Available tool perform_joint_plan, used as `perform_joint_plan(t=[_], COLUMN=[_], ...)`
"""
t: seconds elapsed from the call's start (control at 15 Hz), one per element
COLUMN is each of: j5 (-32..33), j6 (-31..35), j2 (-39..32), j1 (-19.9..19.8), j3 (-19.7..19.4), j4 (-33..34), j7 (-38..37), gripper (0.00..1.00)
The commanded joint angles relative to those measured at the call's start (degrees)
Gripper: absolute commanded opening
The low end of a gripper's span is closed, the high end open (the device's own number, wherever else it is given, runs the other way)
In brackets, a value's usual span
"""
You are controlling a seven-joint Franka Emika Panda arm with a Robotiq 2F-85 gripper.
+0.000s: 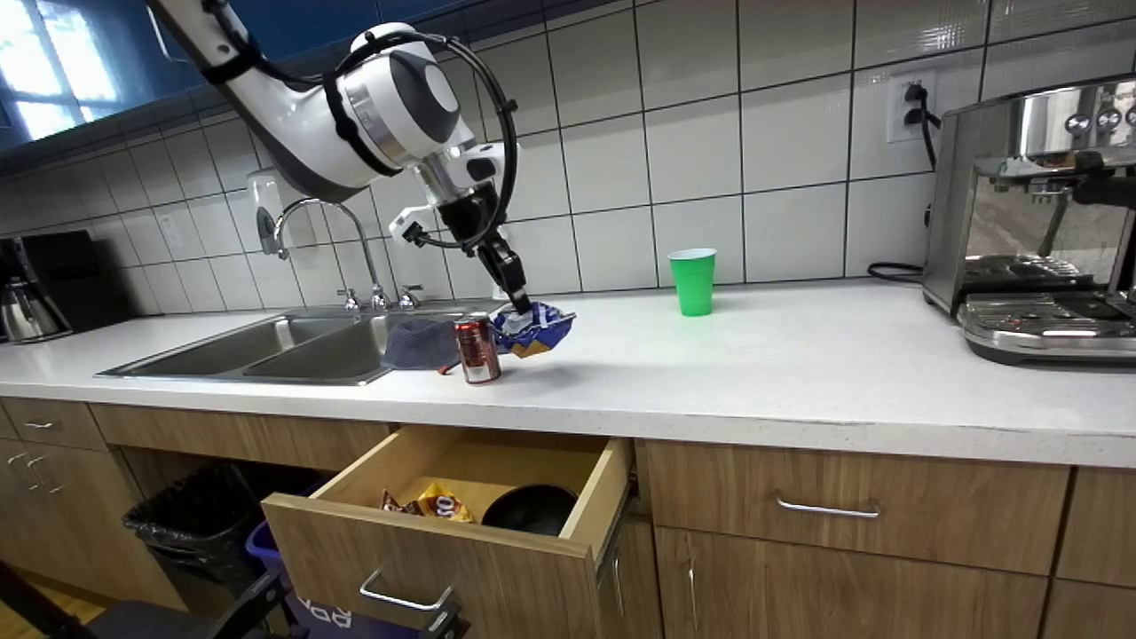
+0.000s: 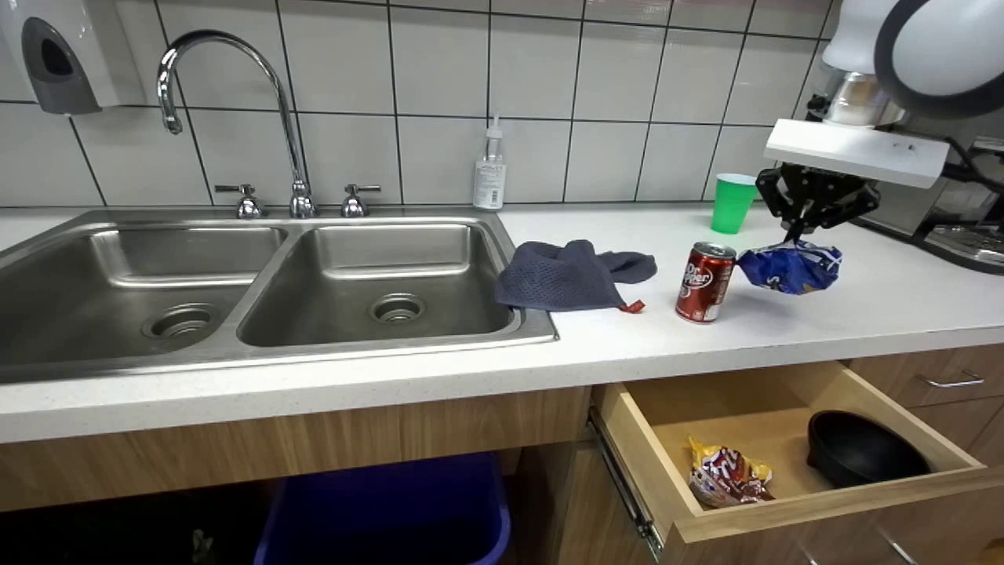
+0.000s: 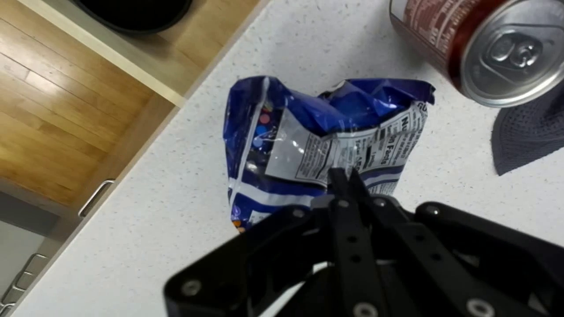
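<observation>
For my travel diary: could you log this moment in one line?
fingers: shut on blue bag, above counter | red can: upright | drawer: open

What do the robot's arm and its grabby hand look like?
The smooth, rounded white arm has dark grey trim, a shiny silver band, black straps and a thick black cable looping alongside. A flat white panel sits above the black, jointed gripper, which has two narrow, straight fingers and round, silver-coloured screws.

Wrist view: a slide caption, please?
Gripper pinches a crumpled blue bag over the white counter, near a red can.
</observation>
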State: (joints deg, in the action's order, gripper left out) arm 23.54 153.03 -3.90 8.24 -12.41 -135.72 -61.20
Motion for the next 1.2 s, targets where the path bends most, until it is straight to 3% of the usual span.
perform_joint_plan(t=[0.0, 0.53, 1.13], j5=[5.0, 5.1, 3.6], j6=[1.0, 0.5, 0.3], j2=[7.6, 15.2, 14.2], j1=[-3.5, -9.0, -8.7], j3=[2.8, 10.5, 16.7], j4=[-7.6, -17.8, -21.4], j7=[-3.9, -2.7, -1.3], gripper=[0.0, 0.0, 0.0])
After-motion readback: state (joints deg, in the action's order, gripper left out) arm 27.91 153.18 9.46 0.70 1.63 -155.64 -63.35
